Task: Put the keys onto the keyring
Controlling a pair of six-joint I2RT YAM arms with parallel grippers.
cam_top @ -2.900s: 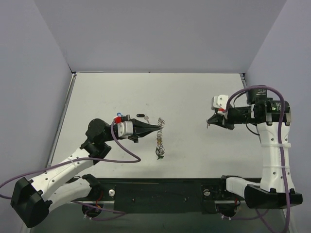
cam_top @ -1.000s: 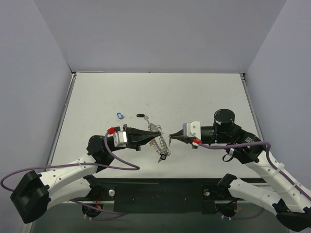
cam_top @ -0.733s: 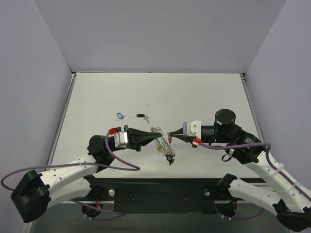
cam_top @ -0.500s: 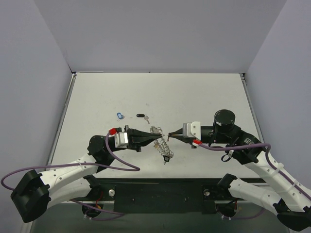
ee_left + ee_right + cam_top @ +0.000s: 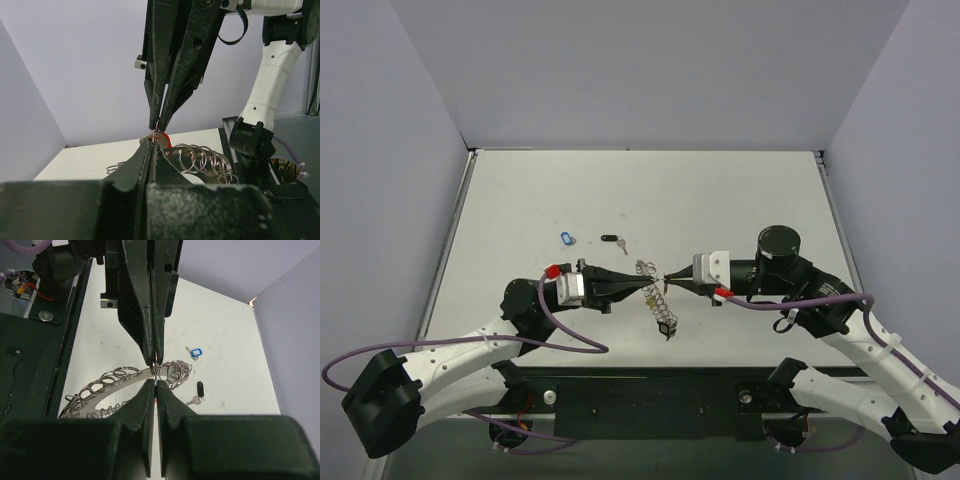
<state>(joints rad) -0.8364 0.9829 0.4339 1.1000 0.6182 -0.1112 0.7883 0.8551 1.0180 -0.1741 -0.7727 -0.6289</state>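
Tip to tip over the middle of the desk (image 5: 740,200).
The left gripper (image 5: 650,287) clamps the keyring (image 5: 657,297) to steady it; the right gripper (image 5: 667,277), closed on a red key (image 5: 164,139), offers it for threading.

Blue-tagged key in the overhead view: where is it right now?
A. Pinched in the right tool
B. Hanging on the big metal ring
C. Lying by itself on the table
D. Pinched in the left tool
C: the blue-tagged key lies flat on the white table, off to the far left and clearly apart from the keyring.
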